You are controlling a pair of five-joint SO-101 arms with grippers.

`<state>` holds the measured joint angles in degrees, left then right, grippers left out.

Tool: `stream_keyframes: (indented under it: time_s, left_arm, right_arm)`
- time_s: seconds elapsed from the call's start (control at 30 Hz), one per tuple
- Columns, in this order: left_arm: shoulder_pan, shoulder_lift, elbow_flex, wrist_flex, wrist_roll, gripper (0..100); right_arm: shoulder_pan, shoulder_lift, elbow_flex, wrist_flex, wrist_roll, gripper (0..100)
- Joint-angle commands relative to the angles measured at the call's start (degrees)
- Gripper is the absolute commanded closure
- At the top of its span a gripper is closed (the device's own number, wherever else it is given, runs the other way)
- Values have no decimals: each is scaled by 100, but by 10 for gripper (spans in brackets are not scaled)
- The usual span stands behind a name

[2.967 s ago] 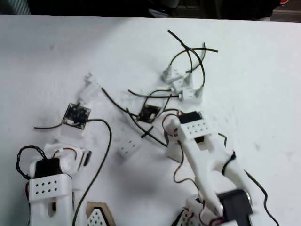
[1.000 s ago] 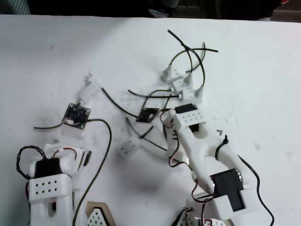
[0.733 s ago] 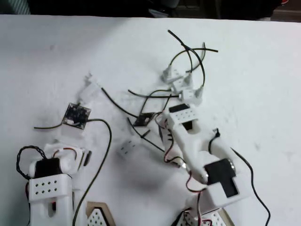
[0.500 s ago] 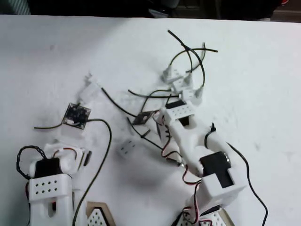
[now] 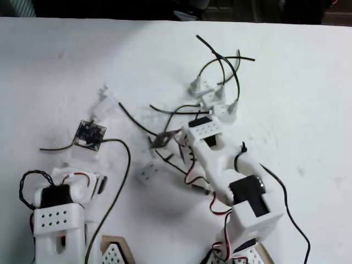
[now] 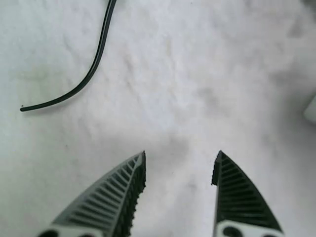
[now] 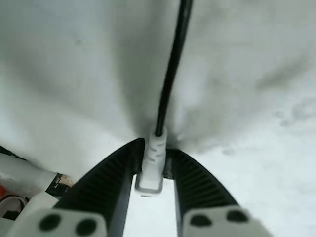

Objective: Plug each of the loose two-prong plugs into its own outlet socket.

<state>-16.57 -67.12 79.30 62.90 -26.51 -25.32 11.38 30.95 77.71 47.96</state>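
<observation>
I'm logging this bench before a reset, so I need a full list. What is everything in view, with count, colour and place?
table: one, white, under everything
cables: several, black, looping across the middle and left
plug cluster: about three, white, just beyond the right arm
loose plug: one, white, left of centre
flat module: one, dark square on a white base, left
tilted module: one, dark, raised beside the right arm's wrist
holed block: one, white, near centre
held plug: one, white with a black cable, between the right pincer's fingers
left pincer: open, over bare table
right pincer: shut on the held plug
</observation>
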Motion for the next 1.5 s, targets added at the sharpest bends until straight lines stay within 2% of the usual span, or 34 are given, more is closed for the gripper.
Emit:
stream_keyframes:
  time_s: [0.0,0.13,0.4,0.63,0.77,0.93,1.23,1.47]
  left_arm:
    - [4,-101,-26,-79,-44,774]
    - [4,-101,-26,-79,-44,774]
    - [-31,-101,-44,-79,-44,774]
    - [-488,-101,-62,-325,-9,774]
    - [-558,-101,-62,-325,0,774]
    - [-558,-101,-79,-325,0,774]
    - [-708,-101,-114,-325,9,774]
    - [-690,-101,-114,-325,9,774]
  right_arm:
    - [-330,-171,-105,400,-9,981]
    - [-189,-989,-220,875,-114,981]
    - [-242,-3468,53,936,-1785,981]
    - [-963,-4760,607,602,-4035,981]
    - [-1490,-5174,1222,-312,-4677,981]
    - [-1974,-5780,2374,-2070,-5143,981]
    - [-2387,-7257,4044,-4426,-5433,981]
    - [-2598,-7319,5459,-6554,-5363,981]
